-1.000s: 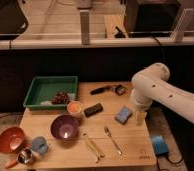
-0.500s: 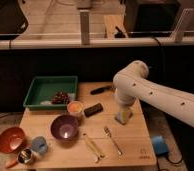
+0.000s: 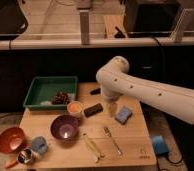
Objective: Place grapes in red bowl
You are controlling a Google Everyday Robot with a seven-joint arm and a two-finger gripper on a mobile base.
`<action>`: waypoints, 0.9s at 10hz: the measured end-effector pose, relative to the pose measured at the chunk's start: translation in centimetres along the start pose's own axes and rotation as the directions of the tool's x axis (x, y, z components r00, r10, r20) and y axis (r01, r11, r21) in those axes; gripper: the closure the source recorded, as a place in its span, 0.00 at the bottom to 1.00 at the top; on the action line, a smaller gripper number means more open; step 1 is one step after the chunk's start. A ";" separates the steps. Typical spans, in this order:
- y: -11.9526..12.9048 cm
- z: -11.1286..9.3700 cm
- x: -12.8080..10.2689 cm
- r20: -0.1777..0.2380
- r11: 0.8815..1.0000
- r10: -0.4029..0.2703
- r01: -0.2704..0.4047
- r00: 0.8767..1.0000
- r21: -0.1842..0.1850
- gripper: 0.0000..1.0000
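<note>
The grapes [image 3: 61, 97] are a small dark purple-red cluster lying in the right corner of the green tray [image 3: 42, 89] at the table's back left. The red bowl [image 3: 9, 139] stands at the front left corner, with nothing showing inside. My white arm reaches in from the right, and its gripper [image 3: 111, 107] hangs over the middle of the table, right of the grapes and far from the red bowl. It sits between a dark brown bar [image 3: 93, 109] and a blue sponge [image 3: 123, 114].
A small orange cup [image 3: 75, 106] stands by the tray. A purple bowl [image 3: 65, 127], a blue cup [image 3: 39, 145] and a metal cup [image 3: 25, 156] stand at the front left. A fork [image 3: 111, 139] and a yellow-handled utensil [image 3: 92, 147] lie in front. A black object [image 3: 95, 91] lies behind.
My arm has swung left across the table, from over its right edge toward the middle. The objects on the table have not moved.
</note>
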State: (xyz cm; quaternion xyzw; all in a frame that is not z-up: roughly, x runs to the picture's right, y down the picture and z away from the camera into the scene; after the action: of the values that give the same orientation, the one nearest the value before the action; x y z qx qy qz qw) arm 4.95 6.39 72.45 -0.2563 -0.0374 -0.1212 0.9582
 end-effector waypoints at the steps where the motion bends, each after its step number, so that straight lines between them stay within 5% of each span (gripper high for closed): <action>1: -0.7 0.2 -0.7 0.000 1.000 -0.008 0.008 1.000 0.002 0.20; 9: -5.6 0.6 -7.1 -0.003 0.999 -0.049 0.049 0.999 0.009 0.20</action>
State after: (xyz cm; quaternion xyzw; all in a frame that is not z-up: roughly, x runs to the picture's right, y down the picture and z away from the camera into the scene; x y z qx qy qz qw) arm -3.37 3.54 74.74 -0.2506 -0.0430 -0.1449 0.9562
